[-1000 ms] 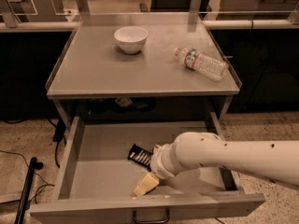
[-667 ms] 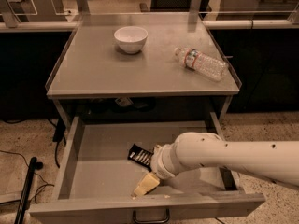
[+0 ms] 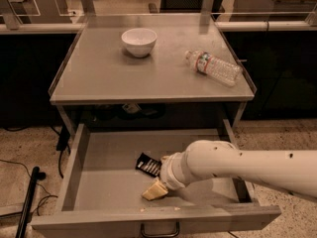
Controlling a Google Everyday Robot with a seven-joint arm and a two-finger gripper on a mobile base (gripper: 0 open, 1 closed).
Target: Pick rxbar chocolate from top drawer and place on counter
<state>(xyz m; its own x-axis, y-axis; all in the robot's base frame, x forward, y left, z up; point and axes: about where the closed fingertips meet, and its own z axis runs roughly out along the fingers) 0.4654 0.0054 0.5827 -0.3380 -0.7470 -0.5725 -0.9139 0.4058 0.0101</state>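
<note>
The rxbar chocolate point(image 3: 148, 164), a black wrapper with white stripes, lies flat on the bottom of the open top drawer point(image 3: 106, 180), near its middle. Its right end is hidden behind my arm. My white arm reaches in from the right, and my gripper point(image 3: 154, 190), with a tan tip, points down-left inside the drawer. It straddles the bar's right end, close to the drawer's front wall. The grey counter point(image 3: 99, 76) is above the drawer.
A white bowl point(image 3: 139, 41) stands at the back middle of the counter. A clear plastic water bottle point(image 3: 214, 68) lies on its side at the counter's right. The drawer's dark handle point(image 3: 159, 230) is at the front. A black pole point(image 3: 27, 202) and cables lie on the floor at left.
</note>
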